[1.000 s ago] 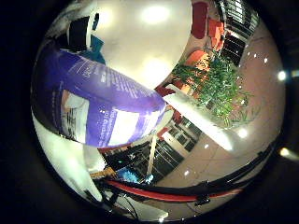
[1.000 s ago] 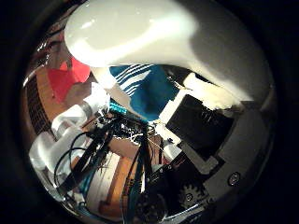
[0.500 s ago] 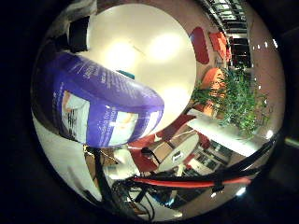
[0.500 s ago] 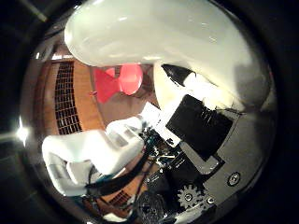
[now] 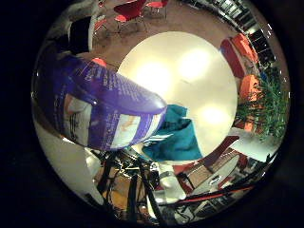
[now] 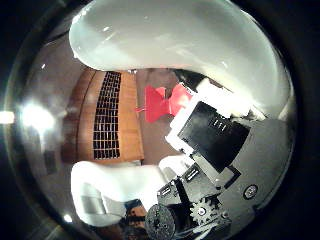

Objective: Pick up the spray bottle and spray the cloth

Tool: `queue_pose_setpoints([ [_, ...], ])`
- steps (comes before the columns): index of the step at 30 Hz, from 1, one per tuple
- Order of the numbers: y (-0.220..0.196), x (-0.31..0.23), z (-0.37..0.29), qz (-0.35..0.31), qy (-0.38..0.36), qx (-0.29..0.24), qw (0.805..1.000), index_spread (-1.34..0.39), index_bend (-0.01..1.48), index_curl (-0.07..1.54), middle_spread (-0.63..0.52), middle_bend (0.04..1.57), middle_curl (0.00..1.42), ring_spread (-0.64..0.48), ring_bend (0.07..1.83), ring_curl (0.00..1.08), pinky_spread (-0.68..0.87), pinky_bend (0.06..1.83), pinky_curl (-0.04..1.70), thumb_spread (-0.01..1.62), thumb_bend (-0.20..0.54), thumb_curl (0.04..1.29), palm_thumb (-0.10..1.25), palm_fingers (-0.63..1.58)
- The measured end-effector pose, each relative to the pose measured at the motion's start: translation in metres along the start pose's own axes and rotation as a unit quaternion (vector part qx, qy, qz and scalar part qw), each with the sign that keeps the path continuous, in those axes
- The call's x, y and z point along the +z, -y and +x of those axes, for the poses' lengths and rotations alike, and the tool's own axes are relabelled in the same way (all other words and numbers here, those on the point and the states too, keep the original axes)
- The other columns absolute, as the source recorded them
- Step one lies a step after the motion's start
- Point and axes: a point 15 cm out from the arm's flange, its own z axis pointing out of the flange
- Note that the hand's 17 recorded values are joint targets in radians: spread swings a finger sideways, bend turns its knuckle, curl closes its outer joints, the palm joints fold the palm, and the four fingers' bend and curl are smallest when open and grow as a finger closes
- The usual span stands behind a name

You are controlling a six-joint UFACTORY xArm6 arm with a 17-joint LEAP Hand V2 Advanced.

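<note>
1. seemingly right against the palm, the spray bottle (image 5: 102, 111) fills much of my little finger side view: a purple body with a printed label of white and pale panels, its end lying across the near edge of the round white table (image 5: 190, 80).
2. on that table i see the cloth (image 5: 178, 135), teal with a few white stripes, crumpled near the table's rim; the bottle's end overlaps it in this view, though i cannot tell from here whether the two touch.
3. around the table i note red chairs (image 5: 130, 8) on a brown floor, a green plant (image 5: 270, 102) beside orange seating, and the arm's white links (image 5: 168, 183) showing beneath the cloth.
4. in my thumb side view, the bottle's white upper part (image 6: 185, 50) curves broadly across the picture, very close to the camera.
5. the hand (image 6: 215, 150) shows there as white and black blocks with a small gear, pressed up beside that white part; i read it as clamped round the spray bottle, the bottle being carried against the palm.
6. behind it i see a wooden wall (image 6: 115, 120) with a dark grille, a red chair (image 6: 160, 102), and another white arm link (image 6: 120, 185).
</note>
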Motion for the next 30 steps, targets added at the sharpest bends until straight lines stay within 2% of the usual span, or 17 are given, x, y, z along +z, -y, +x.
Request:
queue_pose_setpoints([
  [6,-0.022,0.025,0.007,0.002,0.082,0.015,0.997,-0.19,1.19,0.75,-0.10,1.40,0.69,-0.20,1.39,0.72,-0.20,1.04,1.35,1.02,-0.012,0.73,1.06,1.14],
  [11,-0.030,0.039,0.023,0.016,0.118,0.023,0.993,-0.19,1.18,0.75,-0.10,1.40,0.69,-0.20,1.39,0.72,-0.19,1.04,1.35,1.02,-0.012,0.73,1.06,1.14],
  [24,-0.045,0.069,0.072,0.060,0.153,0.039,0.986,-0.19,1.18,0.76,-0.10,1.41,0.69,-0.20,1.39,0.72,-0.18,1.04,1.35,1.00,-0.013,0.75,1.04,1.14],
  [30,-0.066,0.090,0.087,0.066,0.167,0.038,0.983,-0.19,1.18,0.76,-0.10,1.41,0.69,-0.20,1.39,0.72,-0.18,1.04,1.35,0.99,-0.017,0.76,1.03,1.14],
])
